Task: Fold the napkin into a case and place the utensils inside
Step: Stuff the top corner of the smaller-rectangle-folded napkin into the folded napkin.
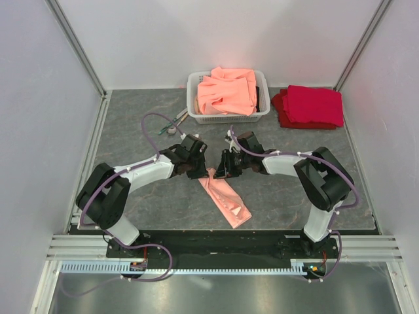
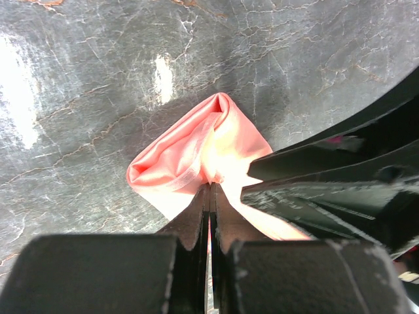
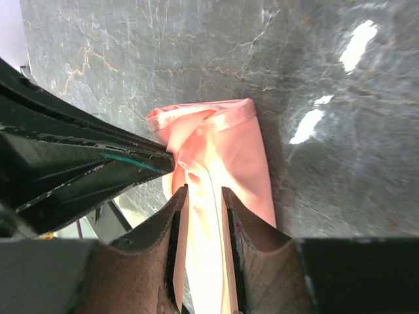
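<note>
The pale-pink napkin (image 1: 226,199) lies folded into a narrow strip on the dark table, running from the grippers toward the near right. My left gripper (image 1: 204,171) is shut on the strip's far end, which bunches up at its tips in the left wrist view (image 2: 210,186). My right gripper (image 1: 219,171) faces it from the right; its jaws stand a little apart, astride the same end of the napkin (image 3: 229,150). The utensils (image 1: 171,125) lie left of the basket: a silvery spoon and thin teal pieces.
A white basket (image 1: 196,85) heaped with orange-salmon cloths (image 1: 227,90) stands at the back centre. Deep red folded cloths (image 1: 313,106) lie to its right. White walls close in the table on three sides.
</note>
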